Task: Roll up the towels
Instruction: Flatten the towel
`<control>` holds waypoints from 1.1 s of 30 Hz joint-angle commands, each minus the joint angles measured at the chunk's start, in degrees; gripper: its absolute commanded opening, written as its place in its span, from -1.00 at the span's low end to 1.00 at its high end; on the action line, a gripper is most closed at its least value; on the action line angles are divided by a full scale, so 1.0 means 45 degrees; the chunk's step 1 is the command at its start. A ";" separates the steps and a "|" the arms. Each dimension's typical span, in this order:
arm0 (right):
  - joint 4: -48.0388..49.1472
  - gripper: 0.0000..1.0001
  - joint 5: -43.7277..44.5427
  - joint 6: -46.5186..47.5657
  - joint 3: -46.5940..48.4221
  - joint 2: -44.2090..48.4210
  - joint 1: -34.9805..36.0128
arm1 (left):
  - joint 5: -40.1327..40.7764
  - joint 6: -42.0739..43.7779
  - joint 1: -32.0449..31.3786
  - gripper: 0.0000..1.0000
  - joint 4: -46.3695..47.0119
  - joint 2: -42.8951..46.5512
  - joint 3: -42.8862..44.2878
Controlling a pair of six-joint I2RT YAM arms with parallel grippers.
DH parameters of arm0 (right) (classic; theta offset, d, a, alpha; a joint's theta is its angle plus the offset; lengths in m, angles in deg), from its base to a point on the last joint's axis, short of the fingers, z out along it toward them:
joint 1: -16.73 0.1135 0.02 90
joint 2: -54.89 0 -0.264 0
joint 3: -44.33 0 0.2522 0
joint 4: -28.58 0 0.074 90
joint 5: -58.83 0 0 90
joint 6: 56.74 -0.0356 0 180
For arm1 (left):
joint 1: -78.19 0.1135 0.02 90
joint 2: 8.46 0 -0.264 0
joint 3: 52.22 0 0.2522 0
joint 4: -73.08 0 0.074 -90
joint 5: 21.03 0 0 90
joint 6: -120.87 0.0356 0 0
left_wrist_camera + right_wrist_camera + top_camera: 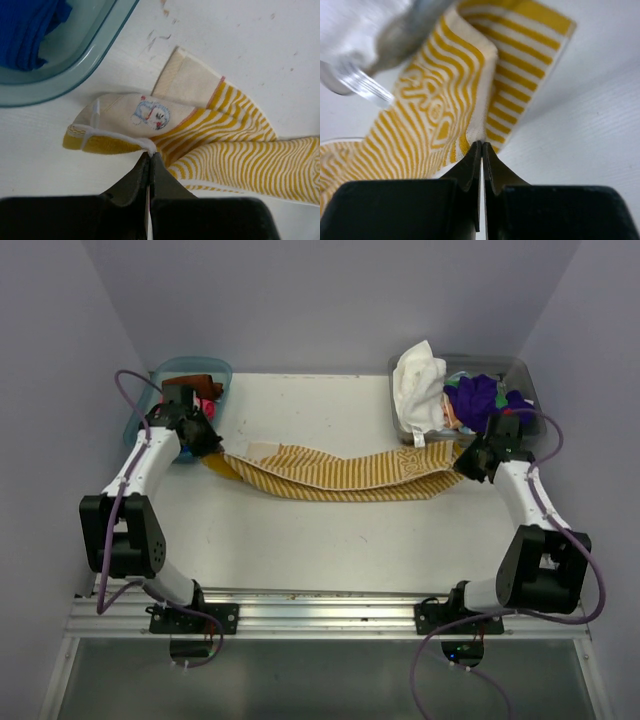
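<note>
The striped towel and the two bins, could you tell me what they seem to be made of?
Striped towel: soft woven cloth, matte, drooping in folds between the grippers.
Left bin: probably plastic, tinted blue-green, translucent and glossy.
Right bin: clear plastic by the look; its contents show through.

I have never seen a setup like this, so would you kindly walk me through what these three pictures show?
The overhead picture shows two robot arms bolted at the near edge of a white table, filmed from above and behind. The other two pictures come from small cameras on each arm's wrist, looking past its own fingers. A yellow striped towel lies stretched across the table. The left hand is shut on its left end, and the right hand is shut on its right end. At the back left, a bluish tub holds a blue towel. At the back right, a clear bin holds more towels, including a white one and a purple one.
</note>
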 commanded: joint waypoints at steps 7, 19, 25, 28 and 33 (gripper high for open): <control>-0.2909 -1.00 0.1019 -0.0362 0.9434 -0.1448 -0.0120 | -0.1025 -0.0379 -0.0011 -1.00 -0.1786 -0.2933 0.9131; -0.3265 -1.00 0.3967 -0.0089 0.5073 0.3699 -0.0316 | -0.0869 0.0011 0.0203 -1.00 -0.0091 0.1822 0.2917; -0.4202 -1.00 0.3817 -0.1879 -0.0085 0.6107 -0.0335 | -0.0946 -0.0262 0.0223 -1.00 0.1510 0.4365 -0.3315; -0.4300 -1.00 0.3444 -0.2741 -0.1864 0.7026 -0.0335 | -0.1025 -0.0282 0.0203 -0.62 0.1748 0.4487 -0.5038; -0.4261 -0.21 0.3071 -0.2765 -0.2728 0.7205 -0.0335 | -0.0246 -0.0164 0.0203 0.31 0.1318 0.4622 -0.5822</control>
